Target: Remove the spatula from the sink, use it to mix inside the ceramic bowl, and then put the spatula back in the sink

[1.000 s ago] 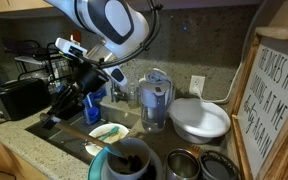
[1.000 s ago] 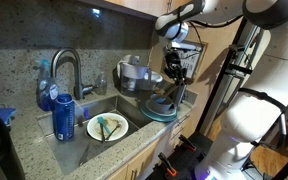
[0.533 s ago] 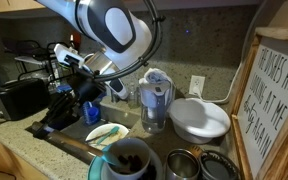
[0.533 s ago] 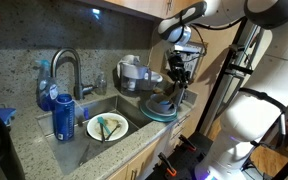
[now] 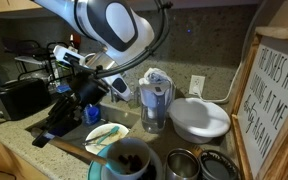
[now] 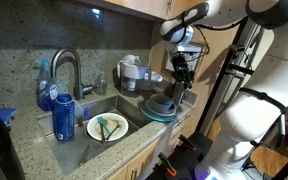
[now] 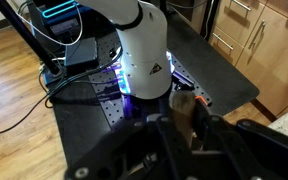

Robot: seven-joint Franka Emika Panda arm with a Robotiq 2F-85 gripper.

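We think the first step is done. The spatula (image 5: pixel 74 147) is out of the sink (image 6: pixel 81 148) and leans down into the ceramic bowl (image 5: pixel 129 162) at the bottom middle of the frame. So this looks like the mixing step. Putting the spatula back in the sink is not yet done.

The gripper (image 6: pixel 180 85) seems to be squeezed onto the wood handle, but it is dark there.

An exterior view shows the sink with a white plate (image 6: pixel 107 127) and the faucet (image 6: pixel 68 68). The wrist view shows only the floor and the robot's base (image 7: pixel 144 55), with a bit of wood low in the frame.
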